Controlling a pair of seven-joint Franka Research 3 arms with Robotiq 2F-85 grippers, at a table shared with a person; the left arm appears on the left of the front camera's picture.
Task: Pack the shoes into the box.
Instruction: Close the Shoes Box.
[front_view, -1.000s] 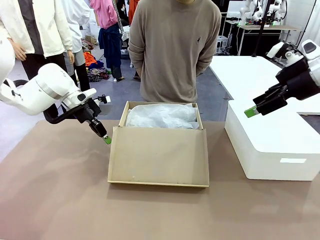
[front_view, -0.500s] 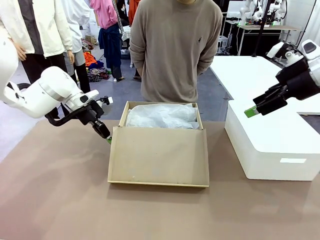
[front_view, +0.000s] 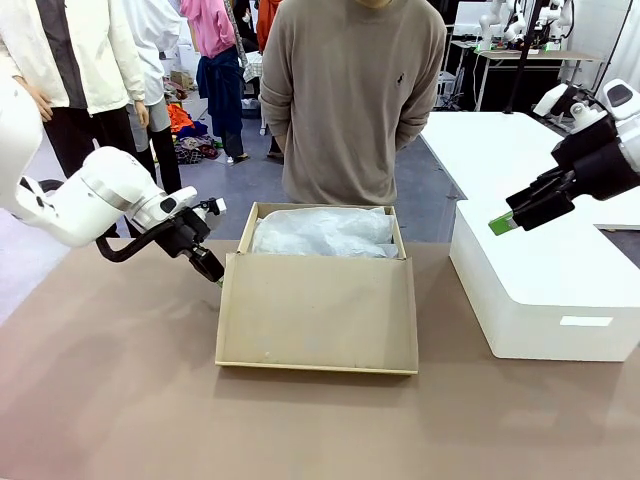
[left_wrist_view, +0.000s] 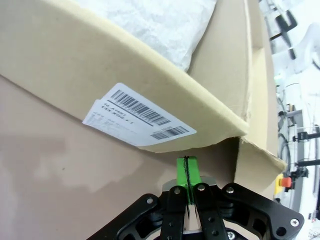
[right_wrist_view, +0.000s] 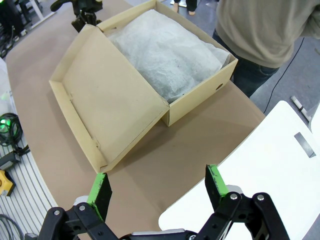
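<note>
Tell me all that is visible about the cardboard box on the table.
The box is tan cardboard and stands on the brown table in front of the person. Its hinged lid lies open toward the robot. White tissue paper fills the inside. A white barcode label is on one side. The shut left gripper is at its left corner.

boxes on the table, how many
2: a tan cardboard shoebox with its lid open at the middle, and a larger white rounded-corner box on the robot's right.

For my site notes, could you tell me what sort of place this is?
Probably a robotics lab or data-collection room: a brown table shared by robot arms and a standing person, more arms on a far table, and clothing heaped on the floor.
</note>
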